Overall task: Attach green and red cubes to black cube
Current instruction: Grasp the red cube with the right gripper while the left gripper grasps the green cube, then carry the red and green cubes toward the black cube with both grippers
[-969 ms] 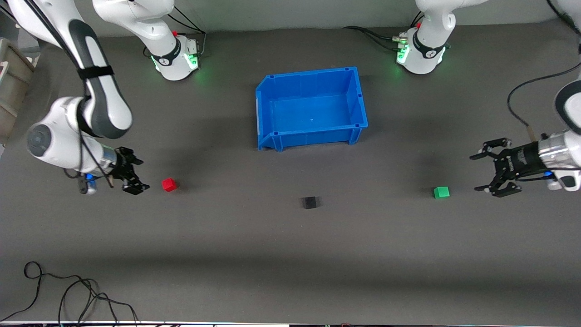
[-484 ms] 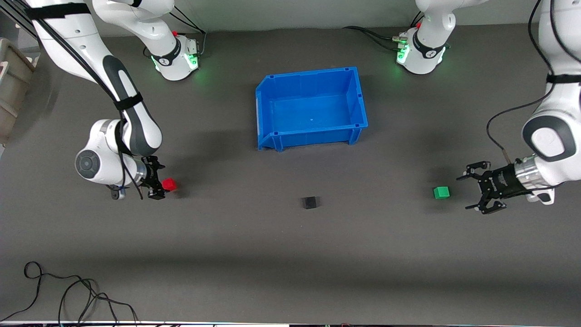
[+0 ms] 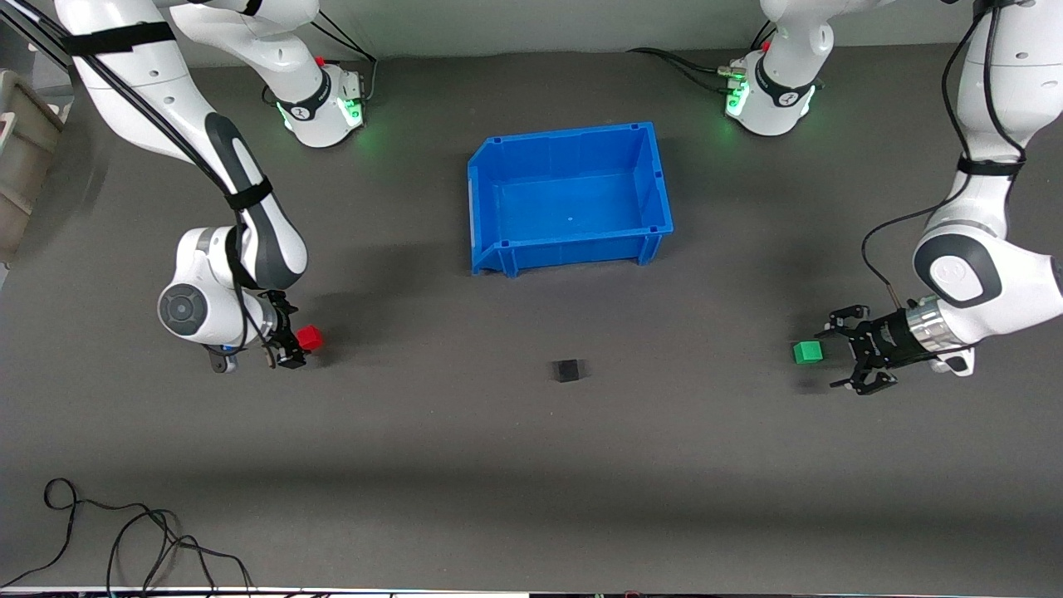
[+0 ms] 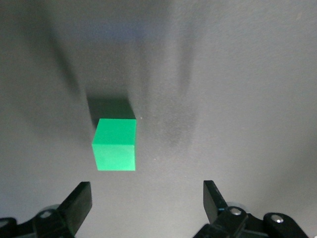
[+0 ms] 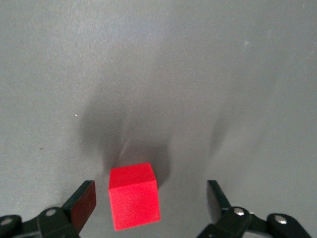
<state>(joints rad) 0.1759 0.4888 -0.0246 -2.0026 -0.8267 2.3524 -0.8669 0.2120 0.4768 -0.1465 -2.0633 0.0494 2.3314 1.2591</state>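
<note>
Starting at the right arm's end of the table: right gripper [image 3: 292,346] low beside the red cube [image 3: 309,337]; its wrist view shows fingers [image 5: 81,203] apart, cube [image 5: 134,196] between them, untouched. Black cube [image 3: 567,370] sits mid-table. Left gripper [image 3: 849,355], fingers [image 4: 79,201] apart, stands just short of the green cube [image 3: 807,351].

The setting is a robotics laboratory test bench. Two white robot arms, the right arm [image 3: 241,224] and the left arm [image 3: 972,257], are bolted to a table [image 3: 531,465] covered with a dark grey mat, and green status lights glow on both bases. Black cables run from the bases, and a loose cable [image 3: 124,540] lies coiled at the table edge nearest the front camera. A blue plastic bin [image 3: 656,178] sits between the bases. Small plain coloured cubes lie spaced out on the mat.
</note>
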